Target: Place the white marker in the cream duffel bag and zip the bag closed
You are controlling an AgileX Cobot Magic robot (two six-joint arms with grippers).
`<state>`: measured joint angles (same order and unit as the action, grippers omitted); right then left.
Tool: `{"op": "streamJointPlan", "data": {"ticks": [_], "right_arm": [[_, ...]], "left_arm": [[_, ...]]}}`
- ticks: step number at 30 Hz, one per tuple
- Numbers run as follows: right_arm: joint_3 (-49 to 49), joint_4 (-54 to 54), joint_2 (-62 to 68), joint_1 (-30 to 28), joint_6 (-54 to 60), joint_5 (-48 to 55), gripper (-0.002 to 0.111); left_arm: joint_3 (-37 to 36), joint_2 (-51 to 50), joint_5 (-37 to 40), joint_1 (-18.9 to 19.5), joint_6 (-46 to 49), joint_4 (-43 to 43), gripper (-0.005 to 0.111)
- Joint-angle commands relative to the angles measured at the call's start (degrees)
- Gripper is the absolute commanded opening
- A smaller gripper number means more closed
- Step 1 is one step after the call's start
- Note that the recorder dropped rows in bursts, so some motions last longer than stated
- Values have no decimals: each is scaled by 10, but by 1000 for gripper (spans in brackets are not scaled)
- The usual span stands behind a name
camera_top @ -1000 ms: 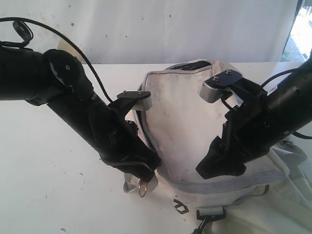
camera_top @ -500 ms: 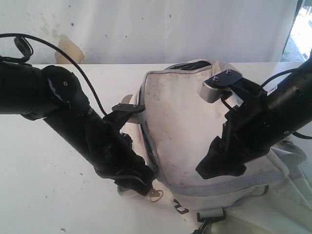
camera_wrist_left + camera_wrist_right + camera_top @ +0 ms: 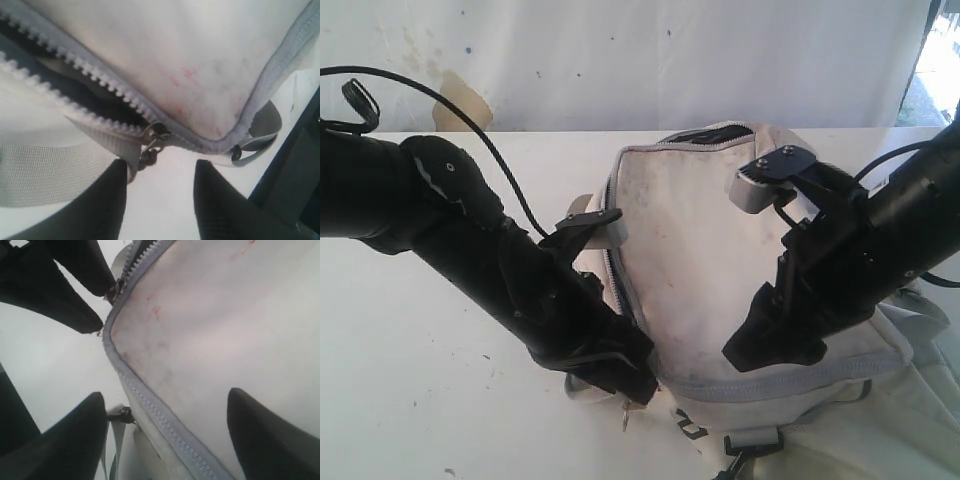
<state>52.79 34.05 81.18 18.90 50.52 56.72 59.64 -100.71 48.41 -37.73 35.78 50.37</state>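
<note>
Exterior view, with both wrist views. The large soft cream fabric duffel bag (image 3: 690, 260), stained reddish-brown, lies on the white table (image 3: 430, 400) between the two arms.

Left hand (image 3: 160, 167): fingers parted, gripping nothing. It sits at the bag's near left corner, so the small metal zip slider (image 3: 158, 134) and its ring pull (image 3: 147, 159) hang just in front of the gap.

Past the slider, up the bag's left side, the grey teeth (image 3: 75, 75) stand apart over a dark interior. Along the near edge the track is joined.

Right hand (image 3: 165, 397): fingers spread wide and empty over the top panel on the right, probably placed to steady the fabric against a pull.

The thin white marker with its black cap shows in no view. It may lie inside the bag, but that cannot be confirmed. Zipping appears unfinished.
</note>
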Motion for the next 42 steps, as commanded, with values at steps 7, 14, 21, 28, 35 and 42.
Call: {"op": "streamJointPlan", "data": {"ticks": [7, 14, 21, 28, 35, 42], "right_arm": [[-2, -1, -4, 0, 3, 9, 64], [-2, -1, -4, 0, 3, 9, 64], [-2, -1, -4, 0, 3, 9, 64], [-2, -1, -4, 0, 3, 9, 64], [-2, 0, -4, 0, 3, 9, 64], [-2, 0, -4, 0, 3, 9, 64]], "left_arm": [[51, 0, 150, -2, -110, -68, 44], [4, 0, 40, -2, -99, -12, 44], [-11, 0, 27, -3, -99, 23, 44], [-28, 0, -23, -13, -79, 24, 44], [-37, 0, -90, -16, -75, 23, 44], [-37, 0, -64, -17, -74, 26, 44]]}}
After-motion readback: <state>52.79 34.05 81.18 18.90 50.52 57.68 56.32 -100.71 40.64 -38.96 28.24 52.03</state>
